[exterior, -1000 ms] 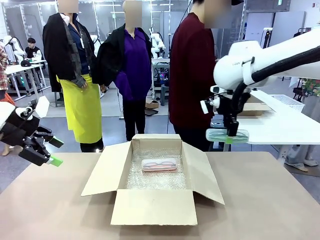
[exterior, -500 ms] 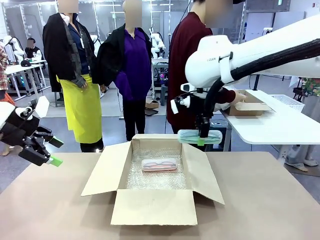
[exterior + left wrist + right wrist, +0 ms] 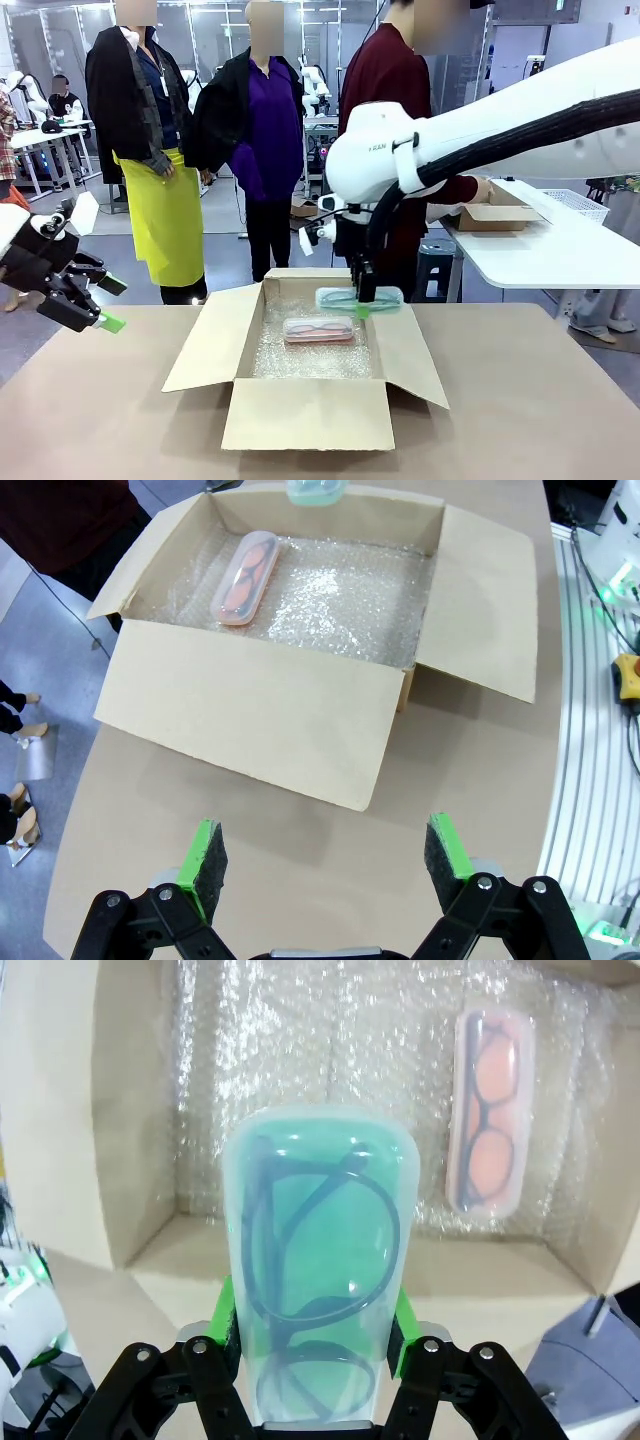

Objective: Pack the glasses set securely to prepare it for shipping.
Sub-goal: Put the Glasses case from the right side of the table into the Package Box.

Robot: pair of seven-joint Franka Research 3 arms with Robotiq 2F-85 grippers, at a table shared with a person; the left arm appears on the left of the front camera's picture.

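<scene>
The right hand (image 3: 362, 300) is clenched on the mint case (image 3: 312, 1280), pads (image 3: 222, 1320) on its two long sides, the case held flat with the clear lid up. It hangs over the far right part of the box (image 3: 300, 412), above the bubble wrap (image 3: 310, 362) and just beside the pink case (image 3: 318, 329), which lies on that wrap near the far wall. My worries: lowered here, the mint case may clip the right flap or far wall and twist in the pads; let go too high, it may bounce or land on the pink case. The arm reaches across from the right, wrist pointing down. The left hand (image 3: 111, 303) hangs released, jaws wide, over the surface (image 3: 520, 400) well left of the box
</scene>
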